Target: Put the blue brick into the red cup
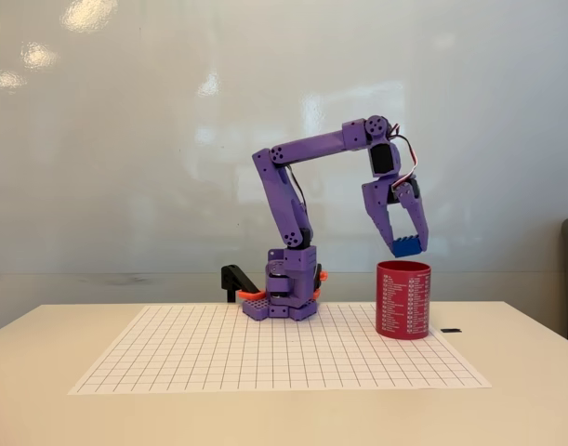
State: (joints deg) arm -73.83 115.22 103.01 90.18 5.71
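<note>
In the fixed view, a purple plastic five-joint robot arm (293,200) stands on its base at the far side of a pale table (42,409), its upper link reaching to the right and its wrist bent straight down. The purple two-finger gripper (406,247) hangs at the end of that wrist, its fingers closed on a small bright-blue plastic building brick (406,247) with studs on top, pinched between the fingertips. The brick is held in the air, clear of the table, just above the open mouth of a red cylindrical cup (403,299) with straight sides and columns of small white print. A narrow gap shows between the brick's underside and the cup's rim, so the two are not touching.

The cup stands upright on the right part of a white paper sheet printed with a black square grid (218,358), which lies flat on the table in front of the arm's base. Just right of the cup, off the sheet, a small flat black object (451,330) lies on the table. To the left of the arm's base a black bracket-like part (237,279) rises at a slant, with orange pieces beside it. A pale glossy wall (125,139) fills the background.
</note>
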